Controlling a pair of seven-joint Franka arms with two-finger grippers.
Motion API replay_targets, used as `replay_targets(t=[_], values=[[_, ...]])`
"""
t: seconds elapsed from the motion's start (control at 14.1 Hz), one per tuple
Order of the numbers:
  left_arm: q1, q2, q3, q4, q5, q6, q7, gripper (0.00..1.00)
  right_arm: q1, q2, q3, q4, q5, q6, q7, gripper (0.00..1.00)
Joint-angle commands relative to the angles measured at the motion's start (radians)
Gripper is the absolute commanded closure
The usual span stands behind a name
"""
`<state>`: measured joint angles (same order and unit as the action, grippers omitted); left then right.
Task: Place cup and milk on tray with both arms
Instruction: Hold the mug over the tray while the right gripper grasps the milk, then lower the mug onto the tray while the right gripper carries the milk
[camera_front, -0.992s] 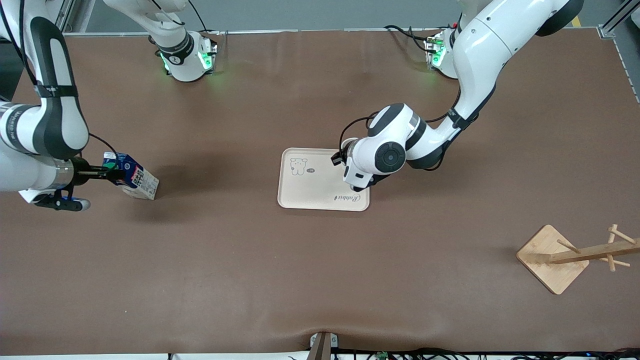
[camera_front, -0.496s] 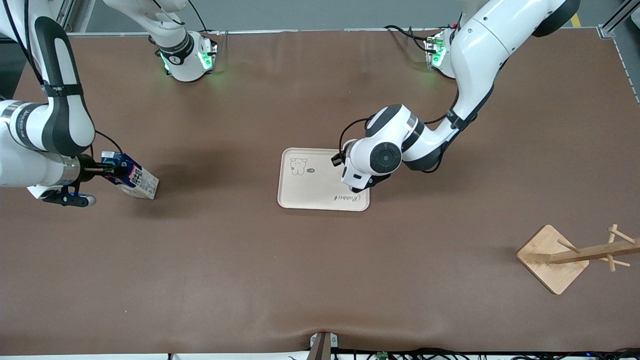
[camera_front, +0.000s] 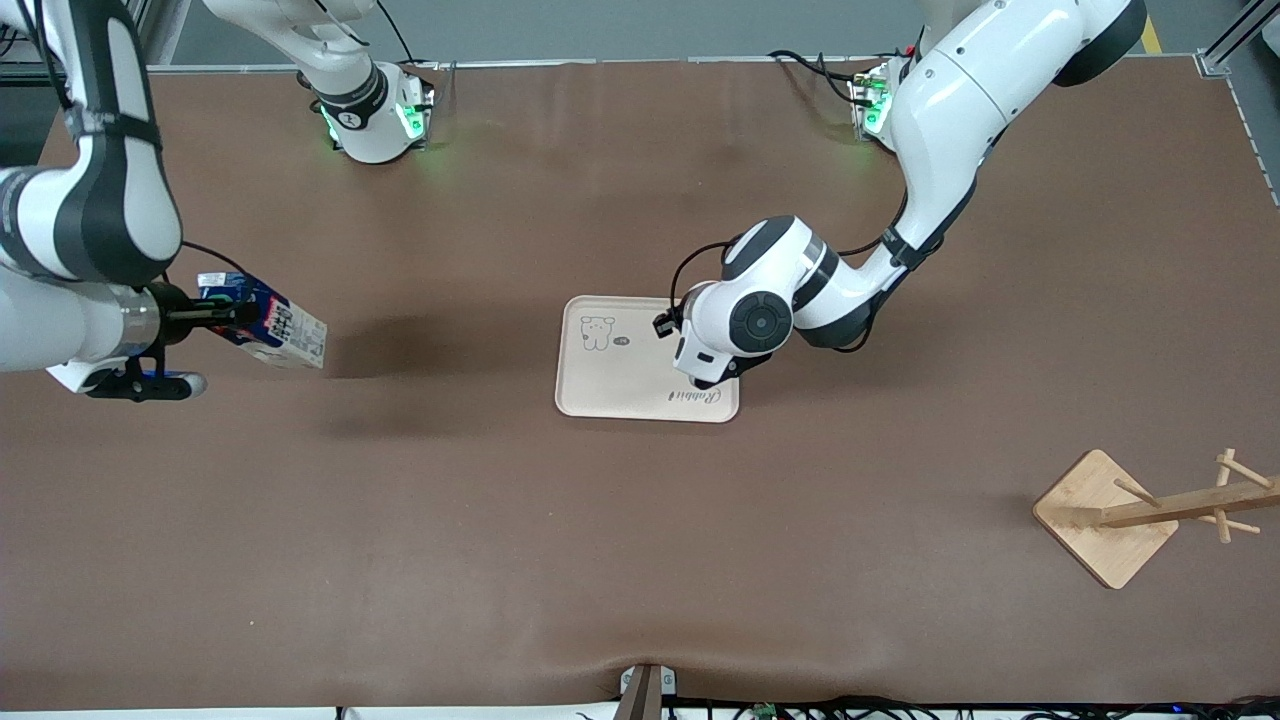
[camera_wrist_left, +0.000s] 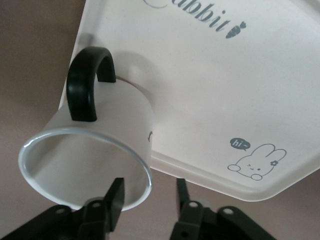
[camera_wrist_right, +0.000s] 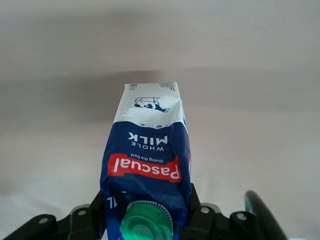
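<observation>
Both grippers are busy. Over the table's right-arm end, the right gripper (camera_wrist_right: 145, 220) is clamped on the blue top of the milk (camera_front: 268, 328) (tilted, off the table). The left gripper (camera_wrist_left: 147, 200), fingers parted astride the rim, stands at the cup (camera_wrist_left: 92, 150) on the tray (camera_front: 620, 385).

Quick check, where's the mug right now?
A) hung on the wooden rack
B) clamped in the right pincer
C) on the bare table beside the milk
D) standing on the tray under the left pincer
D: in the left wrist view the mug stands on the tray at its edge, with the left pincer directly above its rim, one finger inside and one outside.
</observation>
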<state>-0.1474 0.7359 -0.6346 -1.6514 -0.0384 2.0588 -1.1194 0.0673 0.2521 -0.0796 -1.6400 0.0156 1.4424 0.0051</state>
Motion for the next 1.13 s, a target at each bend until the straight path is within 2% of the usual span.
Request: replay_targets(t=[0.0,0.21,0.5,0.78,0.99,1.06], values=[[-0.017,0.007,0.007,0.065,0.025,-0.052,-0.002,0.0,0.09,0.003,-0.003,0.097,0.007,-0.066,0.113,0.93],[-0.011,-0.01,0.006,0.146,0.023,-0.141,-0.007,0.0,0.219,0.028,-0.005,0.138,0.01,-0.068,0.147,0.93],[0.04,-0.094,0.009,0.226,0.046,-0.259,-0.002,0.0,0.353,0.102,-0.003,0.216,0.162,-0.06,0.378,0.93],[0.115,-0.188,0.007,0.225,0.162,-0.284,0.004,0.0,0.497,0.248,-0.003,0.388,0.179,-0.051,0.551,0.93],[0.181,-0.24,0.004,0.228,0.227,-0.325,0.088,0.0,0.597,0.321,-0.003,0.43,0.205,0.034,0.685,0.93],[0.208,-0.262,0.006,0.228,0.229,-0.327,0.131,0.0,0.615,0.34,-0.003,0.43,0.251,0.077,0.696,0.93]])
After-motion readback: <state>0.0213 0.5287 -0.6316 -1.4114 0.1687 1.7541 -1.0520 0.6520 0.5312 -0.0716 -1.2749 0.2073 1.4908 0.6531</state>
